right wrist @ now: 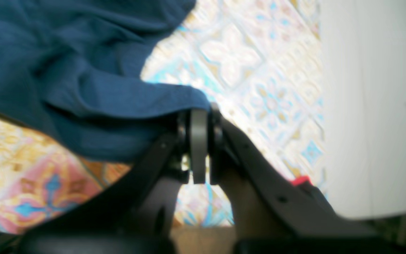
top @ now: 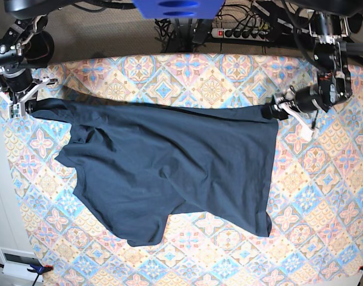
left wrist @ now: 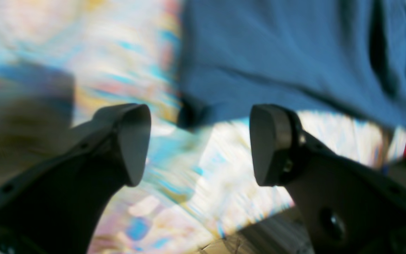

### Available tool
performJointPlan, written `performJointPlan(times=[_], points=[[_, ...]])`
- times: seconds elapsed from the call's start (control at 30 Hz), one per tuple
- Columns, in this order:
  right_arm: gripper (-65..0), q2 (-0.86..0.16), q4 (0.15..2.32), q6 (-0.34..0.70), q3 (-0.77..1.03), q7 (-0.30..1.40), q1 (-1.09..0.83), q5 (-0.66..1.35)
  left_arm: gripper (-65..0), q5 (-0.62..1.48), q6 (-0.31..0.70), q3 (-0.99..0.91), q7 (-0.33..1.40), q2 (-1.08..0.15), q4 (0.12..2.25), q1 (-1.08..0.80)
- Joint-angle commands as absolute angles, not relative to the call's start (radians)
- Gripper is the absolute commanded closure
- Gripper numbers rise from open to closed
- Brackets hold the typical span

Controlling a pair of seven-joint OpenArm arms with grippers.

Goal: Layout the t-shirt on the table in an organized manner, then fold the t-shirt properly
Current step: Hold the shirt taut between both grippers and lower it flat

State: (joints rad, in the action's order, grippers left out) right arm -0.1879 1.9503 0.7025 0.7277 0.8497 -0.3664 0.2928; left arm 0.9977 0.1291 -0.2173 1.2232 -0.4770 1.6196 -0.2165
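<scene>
Across the table (top: 324, 196), t-shirt (top: 175, 167) lengthwise

The t-shirt (top: 169, 173) lies spread across the middle of the worktop (top: 324, 196). The right gripper (top: 28, 106) sits at its far left corner, the left gripper (top: 287, 113) just beside its far right corner.

The t-shirt (top: 169, 173) covers the middle of the table (top: 324, 196), blocking most of the centre. Bare cloth runs wide along the right side and the near edge, giving room to pass. A narrower free strip lies along the far edge, bounded by a power strip (top: 244, 33) and cables (top: 277, 24) behind it. A white box (top: 18, 262) sits at the near left corner.
</scene>
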Motion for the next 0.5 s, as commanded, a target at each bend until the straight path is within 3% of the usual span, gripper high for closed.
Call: performJointPlan(times=[0.0,0.47], points=[[-0.6,-0.206,1.968,0.698,0.734,0.823,-0.363,0.306,-41.4,0.998,0.13,-0.223,1.21,-0.498,1.635,-0.219],[-0.6,-0.206,1.968,0.698,0.736,0.823,-0.363,0.306,-41.4,0.957,0.125,-0.205,1.135,-0.469,1.56,-0.219]])
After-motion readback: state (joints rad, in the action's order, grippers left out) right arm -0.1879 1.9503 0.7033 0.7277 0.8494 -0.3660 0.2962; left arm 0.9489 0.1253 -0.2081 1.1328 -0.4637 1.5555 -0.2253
